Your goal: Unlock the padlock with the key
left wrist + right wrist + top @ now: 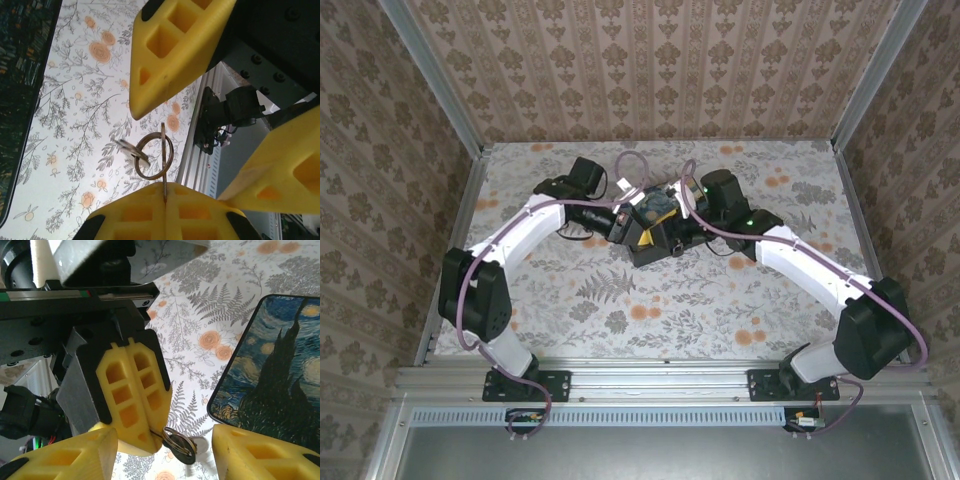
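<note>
Pinching the key [163, 145] in its closed jaws above the surface [75, 125], the left gripper [165, 197] hangs between the right gripper's [165, 445] open jaws; next the right gripper probably closes on the key to take it over.

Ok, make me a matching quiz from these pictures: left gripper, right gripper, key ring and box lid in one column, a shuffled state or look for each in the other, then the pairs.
Column one:
1. left gripper
2. right gripper
3. key ring
4. box lid

Column two:
A. painted night sky with a dark tree
B. fingers apart, holding nothing
C. fingers shut on the key
D. looped through the key, beside the closed fingertips

Pairs: 1-C, 2-B, 3-D, 4-A
</note>
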{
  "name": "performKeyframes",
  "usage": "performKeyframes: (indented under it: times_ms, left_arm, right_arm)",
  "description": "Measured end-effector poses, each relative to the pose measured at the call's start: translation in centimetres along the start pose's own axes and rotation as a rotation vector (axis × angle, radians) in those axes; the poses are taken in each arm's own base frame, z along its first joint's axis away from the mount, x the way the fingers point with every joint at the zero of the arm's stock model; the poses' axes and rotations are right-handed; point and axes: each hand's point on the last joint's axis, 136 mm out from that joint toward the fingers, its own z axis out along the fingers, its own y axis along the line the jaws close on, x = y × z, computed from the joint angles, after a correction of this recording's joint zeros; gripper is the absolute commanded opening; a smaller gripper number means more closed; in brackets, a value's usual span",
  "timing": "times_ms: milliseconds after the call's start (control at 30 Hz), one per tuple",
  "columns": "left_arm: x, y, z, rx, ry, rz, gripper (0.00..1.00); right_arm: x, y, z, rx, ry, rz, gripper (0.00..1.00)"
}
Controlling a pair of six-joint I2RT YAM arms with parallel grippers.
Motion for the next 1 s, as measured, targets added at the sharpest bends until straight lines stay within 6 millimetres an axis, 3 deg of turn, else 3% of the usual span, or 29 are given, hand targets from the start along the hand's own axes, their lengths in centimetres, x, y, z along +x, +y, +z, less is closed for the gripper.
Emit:
performKeyframes:
  times_ms: [300,467,767,867,1000]
  left_arm:
    - [-0.1,0.5,-0.3,-0.019,-0.001,0.002,0.00]
    - [0.0,-0.1,0.1,0.003,0.007,0.015,0.00]
    - [-0.1,0.0,0.0,0.001,0.005,0.025,0.00]
    - [0.0,-0.2,0.0,0.009,0.006,0.024,0.00]
    - [0.0,-0.4,0.0,0.022,0.005,0.022,0.00]
  right_arm:
    - [-0.4,-0.8,0.4,0.043,-0.001,-0.015,0.47]
    - [-0.2,-2.3,0.7,0.088,0.005,0.005,0.45]
    - [-0.5,-2.5,0.7,0.098,-0.008,0.017,0.37]
    - [-1.1,-4.0,0.3,0.168,-0.037,0.041,0.35]
    - [-1.4,-7.4,-0.9,0.305,-0.075,0.107,0.35]
